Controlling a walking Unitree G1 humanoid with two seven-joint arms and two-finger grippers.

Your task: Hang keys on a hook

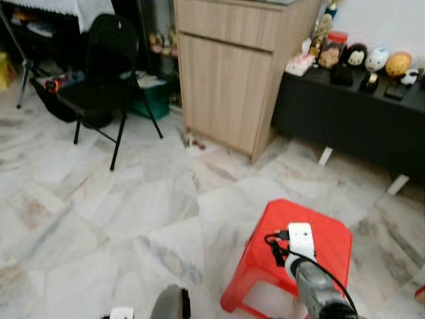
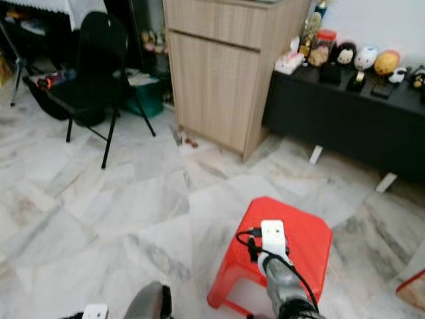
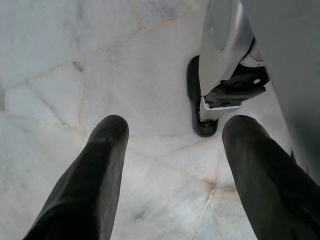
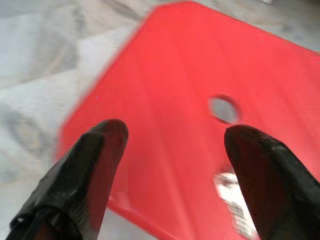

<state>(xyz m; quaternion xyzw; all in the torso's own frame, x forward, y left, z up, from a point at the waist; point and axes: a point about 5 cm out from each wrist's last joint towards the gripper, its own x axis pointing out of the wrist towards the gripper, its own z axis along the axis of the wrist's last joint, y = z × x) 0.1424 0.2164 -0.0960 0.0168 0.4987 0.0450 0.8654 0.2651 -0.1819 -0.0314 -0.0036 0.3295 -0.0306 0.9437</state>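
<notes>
Above the red stool [image 4: 170, 90], the right pincer [image 4: 175, 150] hangs wide open and empty over the keys [image 4: 232, 200] lying on the seat, so a blurred, badly aimed closing could push them off the edge.

A bright red stool [image 1: 319, 232] stands on a floor [image 1: 119, 219] of pale grey-white marble with darker veins. At 12 o'clock is a light wood-grain cabinet [image 1: 229, 93]; at 10 o'clock a black folding chair [image 1: 106, 66]; at 2 o'clock a black worktop [image 1: 358, 123] carrying multicoloured figurines [image 1: 372, 60]. The right gripper [image 4: 172, 145] has 2 black fingers [image 4: 90, 165].
</notes>
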